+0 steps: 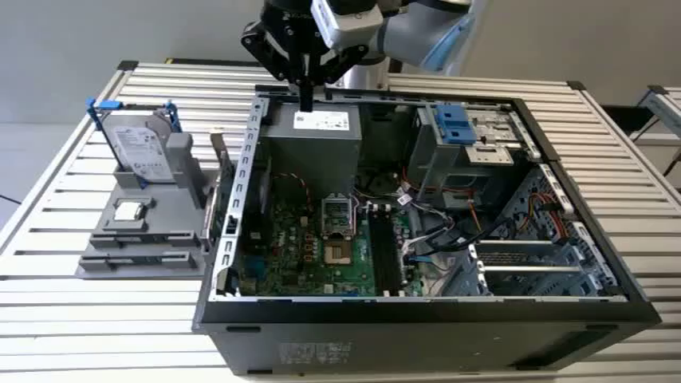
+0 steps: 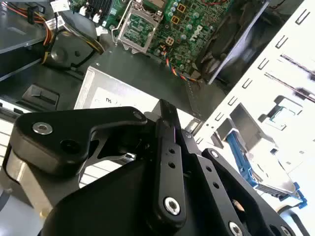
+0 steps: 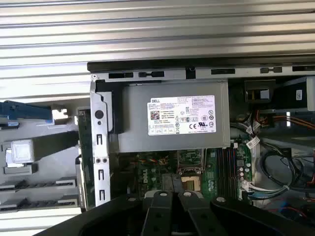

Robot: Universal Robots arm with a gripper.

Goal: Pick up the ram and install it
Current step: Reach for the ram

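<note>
**A:** Which step is this?

**B:** The pick hasn't been made, I'd judge. The gripper (image 1: pixel 306 102) hangs over the power supply (image 1: pixel 317 144) at the back of the open tower case (image 1: pixel 426 307). Its fingers are pressed together with nothing visible between them.

**A:** And the ram?

**B:** I can't pick it out for certain. An expansion card stands on edge just outside the case wall, between that wall and the grey parts rack (image 1: pixel 139 239) carrying the hard drive (image 1: pixel 143 152). In the first wrist view it shows as a thin green strip.

**A:** What would grasping it call for?

**B:** Parted fingers, squared across the stick's thin top edge.

**A:** Anything unclear?

**B:** The ram's place is unclear to me, and I can't make out its chips or label. The memory slots (image 1: pixel 383 255), well below the hand, are dark, so I can't tell how their latches stand.
</note>
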